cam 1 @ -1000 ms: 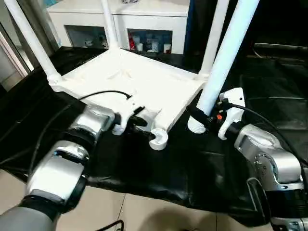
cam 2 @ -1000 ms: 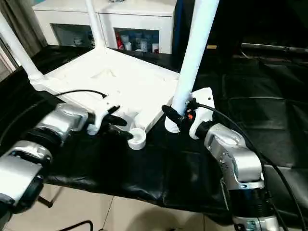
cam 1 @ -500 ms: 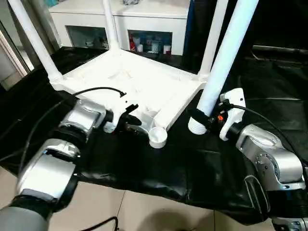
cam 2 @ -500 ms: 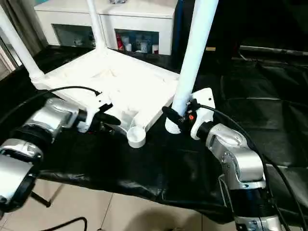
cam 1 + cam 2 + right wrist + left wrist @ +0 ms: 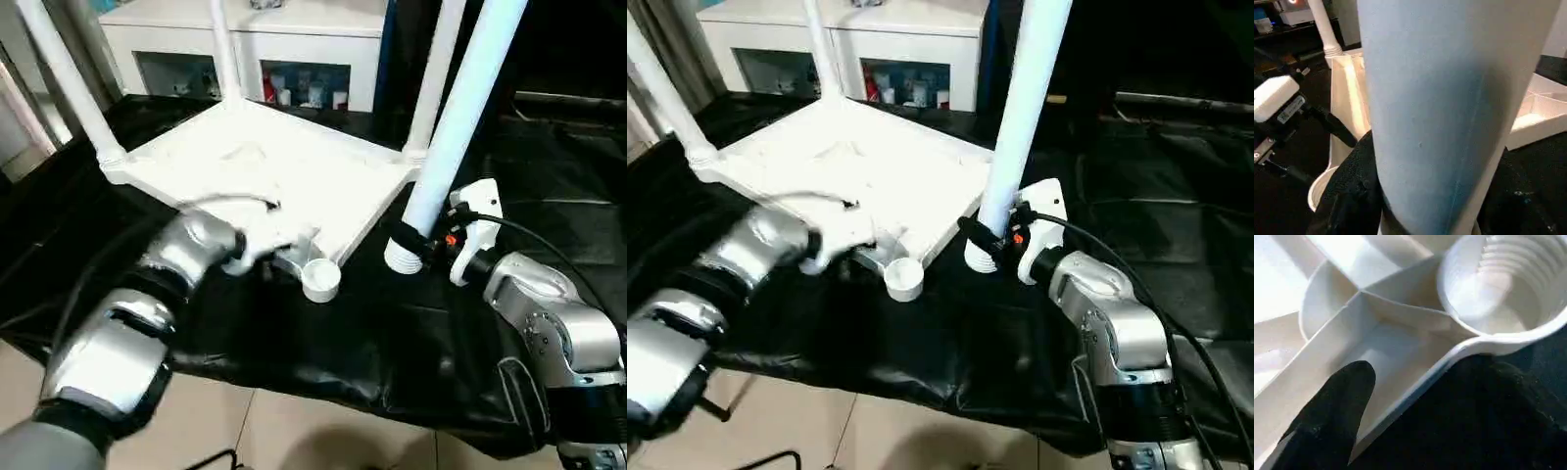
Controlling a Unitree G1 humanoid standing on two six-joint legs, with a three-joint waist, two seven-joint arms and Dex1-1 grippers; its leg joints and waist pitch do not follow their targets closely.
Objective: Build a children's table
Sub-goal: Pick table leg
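The children's table top (image 5: 284, 166) lies upside down on a black sheet, ribbed side up. Three white legs stand in its sockets: one at the left (image 5: 69, 83), one at the back (image 5: 223, 49), one at the right (image 5: 436, 69). The near corner socket (image 5: 320, 279) is empty, its threads plain in the left wrist view (image 5: 1503, 289). My left gripper (image 5: 269, 257) is open at the top's near rim beside that socket, one black finger (image 5: 1332, 411) over a rib compartment. My right gripper (image 5: 416, 245) is shut on the fourth leg (image 5: 460, 108), which is held upright above the sheet right of the empty socket.
A white glass-door cabinet (image 5: 245, 39) stands behind the table top. The black sheet (image 5: 392, 333) spreads to the right and front, ending at a pale tiled floor (image 5: 294, 431) near me. A cable runs along my right forearm (image 5: 549, 313).
My left arm has swung in and is blurred with motion; its gripper now sits closer to the empty corner socket. The right gripper and its leg have stayed put.
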